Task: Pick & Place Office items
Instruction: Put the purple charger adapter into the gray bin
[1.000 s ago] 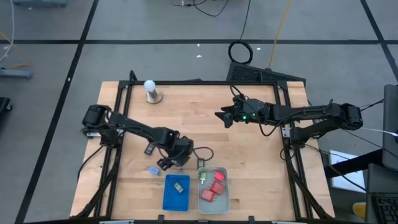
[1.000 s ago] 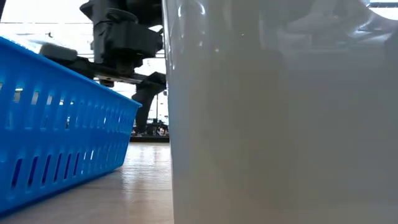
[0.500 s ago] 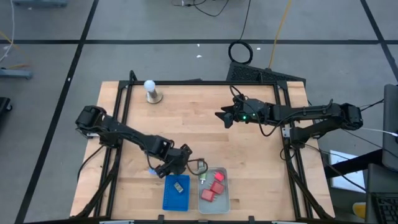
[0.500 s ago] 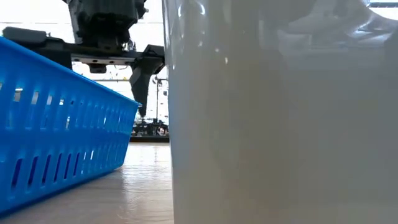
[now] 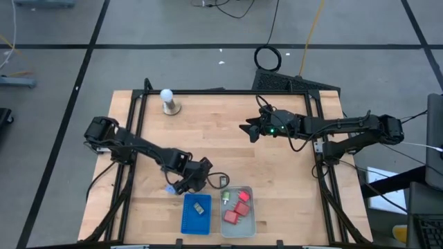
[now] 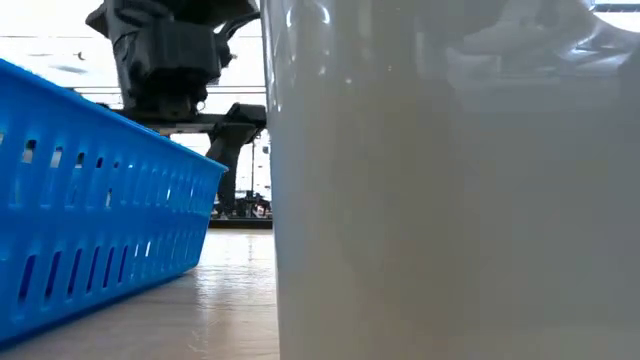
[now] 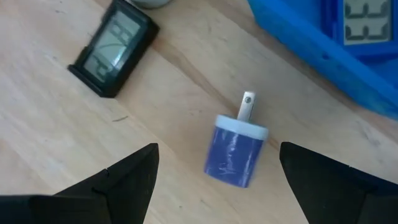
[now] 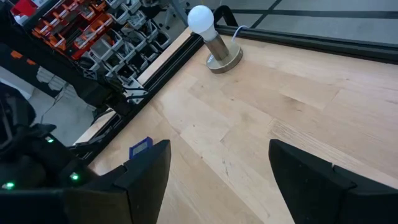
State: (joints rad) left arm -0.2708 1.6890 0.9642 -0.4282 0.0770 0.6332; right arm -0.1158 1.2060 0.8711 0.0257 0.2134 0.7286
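The left claw (image 7: 214, 180) is wide open above the light blue plug (image 7: 236, 149) beside the blue tray (image 7: 317, 43). It may bump the plug away.

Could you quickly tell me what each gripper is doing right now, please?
Left gripper: open, empty, over the blue plug.
Right gripper: open, empty.

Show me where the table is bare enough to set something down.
Bare wood lies between the bulb and the left arm, and below the right end effector down to the grey tray. Crowded: the near edge, where the left end effector, blue tray and loose items cluster.
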